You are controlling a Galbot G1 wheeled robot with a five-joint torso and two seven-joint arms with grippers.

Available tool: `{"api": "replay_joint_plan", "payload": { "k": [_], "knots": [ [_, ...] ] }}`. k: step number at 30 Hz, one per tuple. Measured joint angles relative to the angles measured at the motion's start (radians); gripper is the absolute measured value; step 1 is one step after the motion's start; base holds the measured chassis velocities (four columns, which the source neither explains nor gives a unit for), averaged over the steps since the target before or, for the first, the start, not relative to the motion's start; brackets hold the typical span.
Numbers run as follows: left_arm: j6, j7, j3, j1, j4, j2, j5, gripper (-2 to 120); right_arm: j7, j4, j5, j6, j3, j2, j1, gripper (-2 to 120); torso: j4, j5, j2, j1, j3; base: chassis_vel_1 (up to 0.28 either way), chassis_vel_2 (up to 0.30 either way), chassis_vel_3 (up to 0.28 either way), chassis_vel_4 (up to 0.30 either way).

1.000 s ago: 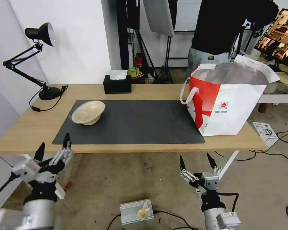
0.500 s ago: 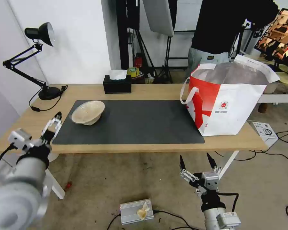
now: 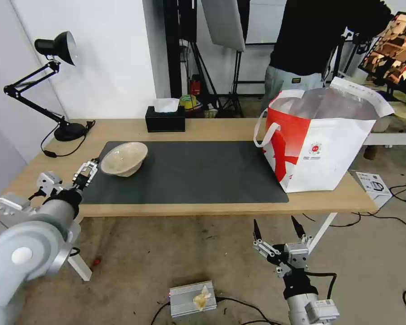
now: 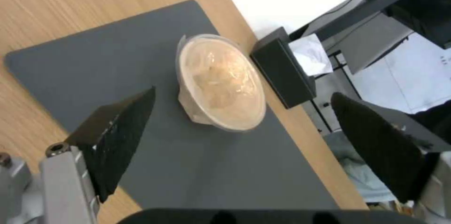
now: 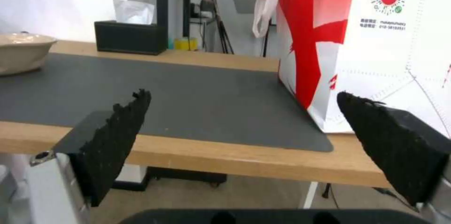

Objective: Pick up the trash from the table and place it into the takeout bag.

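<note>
Trash on the table (image 3: 203, 128) is one shallow beige bowl (image 3: 123, 158), lying on the left end of the dark grey mat (image 3: 189, 174); the takeout bag (image 3: 318, 144) stands at the mat's right end. The left gripper (image 3: 86, 171) hovers just beside the bowl. The right gripper (image 3: 277, 234) hangs below the table edge, fingers apart.

From the left wrist, the left gripper (image 4: 244, 132) is spread wide, with the bowl (image 4: 220, 83) beyond it, untouched.

From the right wrist, the right gripper (image 5: 244, 139) is spread wide, facing the mat (image 5: 155, 93) and the bag (image 5: 376, 41).
</note>
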Motion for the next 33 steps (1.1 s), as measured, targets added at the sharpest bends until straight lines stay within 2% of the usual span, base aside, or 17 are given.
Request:
{"api": "replay_joint_plan", "payload": {
  "k": [12, 20, 33],
  "knots": [
    [0.005, -0.021, 0.006, -0.024, 0.068, 0.022, -0.008, 100, 0.000, 0.000, 0.000, 0.000, 0.000, 0.000, 0.000, 100, 0.0000, 0.0001, 0.000, 0.000, 0.000, 0.000, 0.000, 0.000, 0.000],
    [0.019, -0.055, 0.059, -0.079, 0.116, 0.034, -0.013, 100, 0.000, 0.000, 0.000, 0.000, 0.000, 0.000, 0.000, 100, 0.0000, 0.0001, 0.000, 0.000, 0.000, 0.000, 0.000, 0.000, 0.000],
    [0.032, -0.061, 0.128, -0.162, 0.174, 0.050, -0.038, 100, 0.000, 0.000, 0.000, 0.000, 0.000, 0.000, 0.000, 100, 0.0000, 0.0001, 0.000, 0.000, 0.000, 0.000, 0.000, 0.000, 0.000]
  ]
}}
